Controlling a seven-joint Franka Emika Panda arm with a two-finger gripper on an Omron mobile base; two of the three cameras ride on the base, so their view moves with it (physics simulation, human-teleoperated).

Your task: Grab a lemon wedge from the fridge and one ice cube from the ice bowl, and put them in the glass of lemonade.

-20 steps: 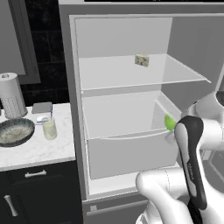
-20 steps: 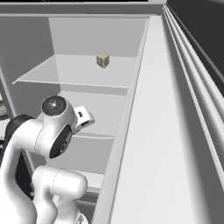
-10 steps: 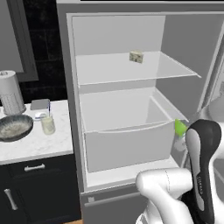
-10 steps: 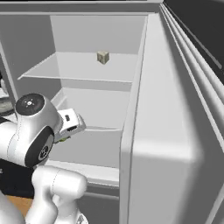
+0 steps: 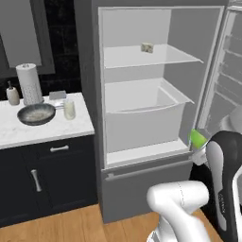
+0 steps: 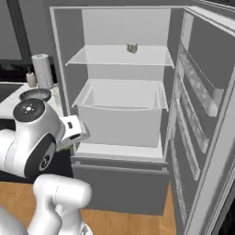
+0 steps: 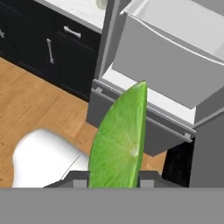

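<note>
Gripping 1 lemon wedge (image 7: 119,142), 1 open fridge (image 5: 142,94), 1 glass of lemonade (image 5: 69,109)

Kitchen, rendered.
An open fridge (image 5: 146,94) is flanked on the left by navy cabinets (image 5: 45,179) under a marble counter (image 5: 42,130); a paper-towel roll (image 5: 29,83) is seen there.

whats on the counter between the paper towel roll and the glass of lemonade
In the left base view, the wide dark-grey ice bowl sits on the white counter between the tall white paper towel roll and the small clear glass of lemonade.
</note>
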